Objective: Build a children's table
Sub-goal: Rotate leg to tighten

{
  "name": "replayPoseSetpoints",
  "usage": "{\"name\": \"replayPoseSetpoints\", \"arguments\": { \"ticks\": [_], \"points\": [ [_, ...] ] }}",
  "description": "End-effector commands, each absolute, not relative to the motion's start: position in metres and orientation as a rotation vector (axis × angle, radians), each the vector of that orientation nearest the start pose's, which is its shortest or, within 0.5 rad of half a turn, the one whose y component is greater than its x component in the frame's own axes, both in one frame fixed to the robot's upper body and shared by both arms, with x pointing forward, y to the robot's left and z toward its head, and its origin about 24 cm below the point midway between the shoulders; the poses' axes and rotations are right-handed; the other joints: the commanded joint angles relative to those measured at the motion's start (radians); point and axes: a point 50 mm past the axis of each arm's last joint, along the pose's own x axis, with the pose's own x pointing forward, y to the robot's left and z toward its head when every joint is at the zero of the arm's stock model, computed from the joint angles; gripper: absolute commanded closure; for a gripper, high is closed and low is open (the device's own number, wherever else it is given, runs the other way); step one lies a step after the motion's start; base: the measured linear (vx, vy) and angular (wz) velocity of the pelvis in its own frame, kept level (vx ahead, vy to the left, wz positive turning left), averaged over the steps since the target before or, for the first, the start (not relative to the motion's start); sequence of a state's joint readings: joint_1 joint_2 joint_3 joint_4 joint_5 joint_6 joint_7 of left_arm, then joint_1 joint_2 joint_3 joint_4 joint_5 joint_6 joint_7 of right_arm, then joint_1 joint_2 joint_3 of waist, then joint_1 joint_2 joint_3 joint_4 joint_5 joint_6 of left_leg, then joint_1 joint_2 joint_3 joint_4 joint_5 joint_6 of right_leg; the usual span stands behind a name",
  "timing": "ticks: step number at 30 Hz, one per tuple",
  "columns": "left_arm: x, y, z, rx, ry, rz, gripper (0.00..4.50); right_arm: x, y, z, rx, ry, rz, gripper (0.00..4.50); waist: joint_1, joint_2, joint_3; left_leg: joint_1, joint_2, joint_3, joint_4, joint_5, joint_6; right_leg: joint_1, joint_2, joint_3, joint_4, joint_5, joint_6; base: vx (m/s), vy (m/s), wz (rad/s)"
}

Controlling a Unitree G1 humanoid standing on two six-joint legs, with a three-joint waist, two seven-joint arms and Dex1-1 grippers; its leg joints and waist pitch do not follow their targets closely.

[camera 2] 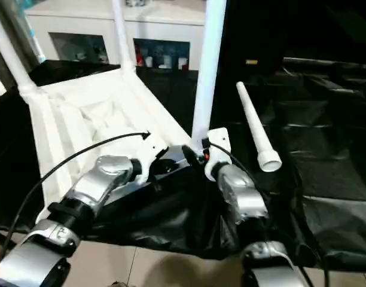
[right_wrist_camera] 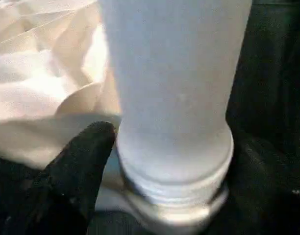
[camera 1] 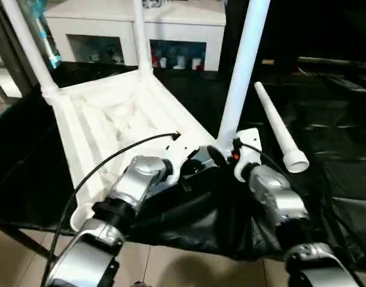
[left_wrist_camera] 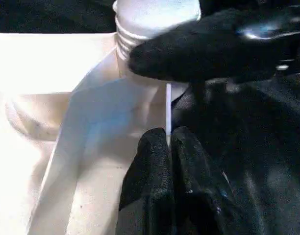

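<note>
A black-covered work surface [camera 1: 326, 149] carries the children's table [camera 1: 111, 128], which lies upside down toward the surface's left side, its ribbed white underside facing up. Three white legs stand upright in its corner sockets: one at the far left corner [camera 1: 27, 48], one at the far right corner [camera 1: 142, 42], and a thicker-looking one at the near right corner [camera 1: 243, 66]. A fourth leg [camera 1: 278, 128] lies loose on the black covering, just right of the table, its wide end toward the near edge.

Behind the surface stands a white cabinet [camera 1: 135, 30] with glass-fronted compartments; small items inside are too blurred to name.

The right gripper [right_wrist_camera: 155, 161] sits around the base of the near right leg, fingers [right_wrist_camera: 76, 171] spread on either side of it where the threaded end meets the socket. The left gripper [left_wrist_camera: 169, 147] is pinched closed on a thin edge of the table's rim beside that same corner.
</note>
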State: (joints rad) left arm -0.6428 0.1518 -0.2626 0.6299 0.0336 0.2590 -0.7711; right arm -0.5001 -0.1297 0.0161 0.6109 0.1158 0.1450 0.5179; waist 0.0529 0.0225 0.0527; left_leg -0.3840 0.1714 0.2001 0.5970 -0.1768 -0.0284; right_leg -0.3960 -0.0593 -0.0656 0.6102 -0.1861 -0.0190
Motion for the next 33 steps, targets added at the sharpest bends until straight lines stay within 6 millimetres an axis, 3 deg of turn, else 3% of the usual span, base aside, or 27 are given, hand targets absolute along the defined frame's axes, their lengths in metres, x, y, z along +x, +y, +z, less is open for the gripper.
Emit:
{"name": "replayPoseSetpoints", "arguments": {
  "ticks": [1,10,14,16,23,25,29,30,31,32,33],
  "points": [
    [0.328,0.078,0.057,0.274,0.324,-1.108,4.5,0.318,-0.11,0.027,-0.004,0.316,0.804,0.73,0.006,-0.009,-0.06,0.015,0.065,-0.04,-0.074,-0.245,0.044,0.042,-0.102,0.055,-0.098,-0.336,-0.167,0.0,0.0,0.0],
    [0.313,0.101,0.06,0.283,0.336,-1.287,4.5,0.308,-0.138,0.039,-0.057,0.308,0.969,0.73,0.014,-0.002,-0.06,0.024,0.072,-0.035,-0.074,-0.24,0.042,0.033,-0.096,0.056,-0.089,-0.28,-0.201,0.0,0.0,0.0],
    [0.309,0.11,0.061,0.283,0.353,-1.324,4.5,0.304,-0.144,0.041,-0.06,0.324,1.005,0.73,0.022,-0.002,-0.064,0.021,0.072,-0.034,-0.072,-0.206,0.048,0.038,-0.096,0.056,-0.08,-0.205,-0.219,0.0,0.0,0.0],
    [0.31,0.111,0.061,0.286,0.354,-1.323,4.5,0.302,-0.144,0.039,-0.061,0.333,1.023,1.07,0.027,-0.004,-0.065,0.019,0.071,-0.033,-0.069,-0.191,0.051,0.04,-0.097,0.056,-0.077,-0.186,-0.225,0.0,0.0,0.0],
    [0.31,0.111,0.06,0.293,0.354,-1.307,4.5,0.3,-0.139,0.037,-0.041,0.336,1.019,1.51,0.031,-0.005,-0.063,0.021,0.071,-0.034,-0.071,-0.203,0.043,0.04,-0.099,0.056,-0.081,-0.228,-0.21,0.0,0.0,0.0],
    [0.315,0.107,0.058,0.305,0.36,-1.246,4.5,0.305,-0.135,0.032,-0.01,0.337,0.927,1.73,0.029,-0.005,-0.063,0.022,0.071,-0.034,-0.071,-0.21,0.038,0.036,-0.099,0.057,-0.082,-0.241,-0.208,0.0,0.0,0.0],
    [0.324,0.101,0.055,0.312,0.37,-1.146,4.5,0.31,-0.131,0.023,-0.003,0.36,0.796,1.76,0.024,-0.009,-0.059,0.025,0.068,-0.035,-0.074,-0.234,0.019,0.033,-0.101,0.057,-0.092,-0.315,-0.187,0.0,0.0,0.0],
    [0.328,0.096,0.055,0.302,0.369,-1.102,4.5,0.312,-0.129,0.019,-0.005,0.37,0.741,1.76,0.023,-0.014,-0.059,0.025,0.067,-0.035,-0.073,-0.236,0.016,0.034,-0.101,0.056,-0.093,-0.326,-0.184,0.0,0.0,0.0],
    [0.33,0.094,0.055,0.297,0.369,-1.087,4.5,0.312,-0.128,0.017,-0.006,0.374,0.721,1.77,0.02,-0.012,-0.056,0.027,0.065,-0.035,-0.074,-0.245,0.009,0.031,-0.1,0.056,-0.097,-0.357,-0.177,0.0,0.0,0.0],
    [0.335,0.089,0.055,0.298,0.364,-1.035,4.5,0.314,-0.125,0.013,-0.001,0.383,0.661,1.77,0.018,-0.017,-0.058,0.025,0.066,-0.038,-0.075,-0.25,0.005,0.035,-0.102,0.055,-0.098,-0.376,-0.167,0.0,0.0,0.0],
    [0.337,0.087,0.055,0.299,0.362,-1.017,4.5,0.314,-0.124,0.012,0.001,0.387,0.64,1.77,0.018,-0.015,-0.057,0.024,0.066,-0.038,-0.075,-0.249,0.005,0.034,-0.102,0.056,-0.099,-0.38,-0.163,0.0,0.0,0.0]
  ]
}}
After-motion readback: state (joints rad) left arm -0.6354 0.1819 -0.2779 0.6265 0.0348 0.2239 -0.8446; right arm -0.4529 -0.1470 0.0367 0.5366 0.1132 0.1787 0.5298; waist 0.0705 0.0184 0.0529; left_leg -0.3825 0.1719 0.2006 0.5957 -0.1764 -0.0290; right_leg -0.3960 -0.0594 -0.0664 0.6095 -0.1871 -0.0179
